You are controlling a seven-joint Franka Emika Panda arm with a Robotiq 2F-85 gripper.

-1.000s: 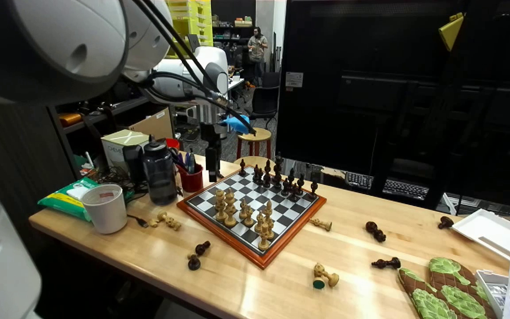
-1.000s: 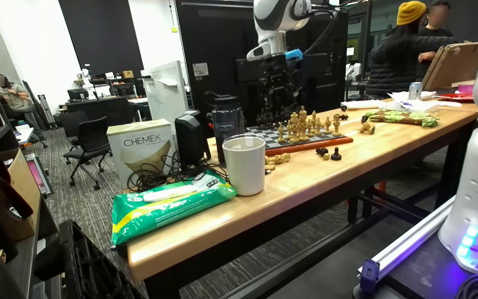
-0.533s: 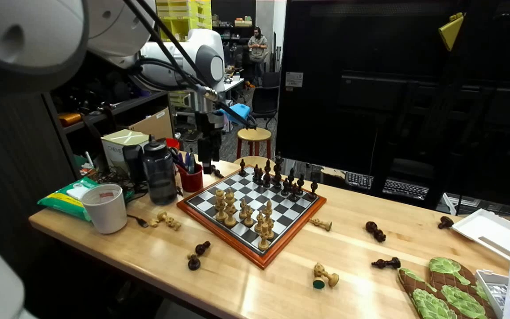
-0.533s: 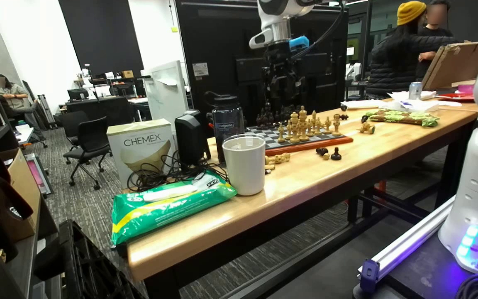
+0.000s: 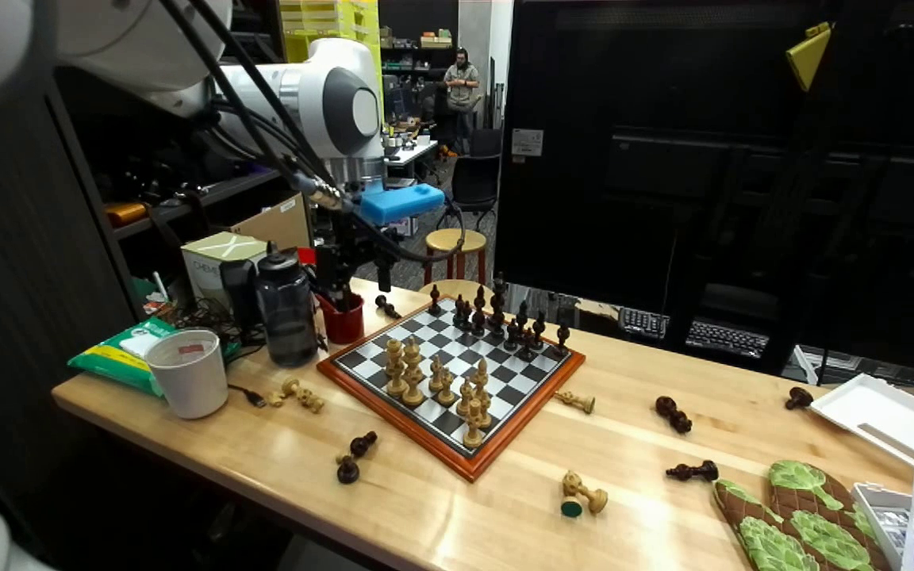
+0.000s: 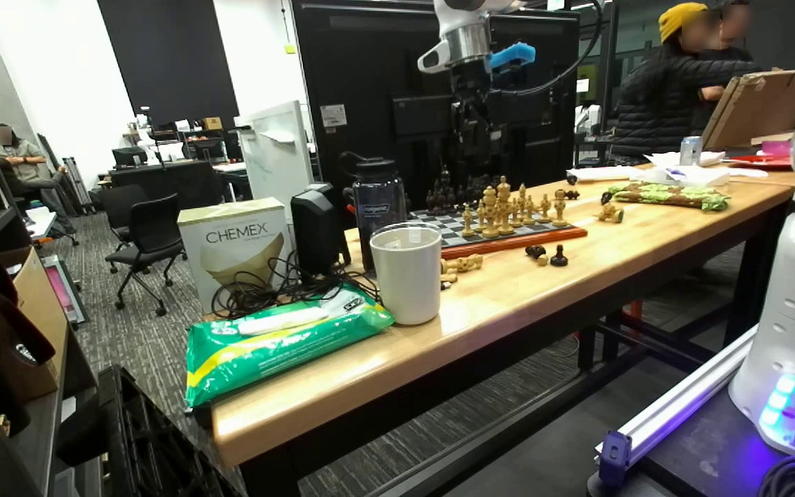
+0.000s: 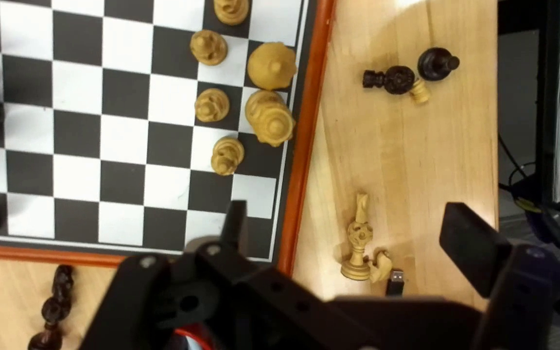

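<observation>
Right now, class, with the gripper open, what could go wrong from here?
Sweeping low, the gripper might topple the standing light chessmen on the board.
Closing around the fallen light piece, it could catch the nearby USB plug.
A bump might knock the white cup, near the edge, off the table.

The tool [image 6: 477, 138] hangs in front of a black panel [image 6: 364, 65], higher than the chessboard [image 6: 535, 239], where pale pieces [image 6: 504, 214] stand upright with dark ones [image 6: 442, 197] behind. Nearer me, a white cup [image 6: 406, 279] rests on the tabletop [image 6: 501, 297] just beside a green packet [image 6: 280, 352]; a bottle [image 6: 378, 200], speaker [image 6: 318, 228] and box [image 6: 239, 248] stand farther back.
</observation>
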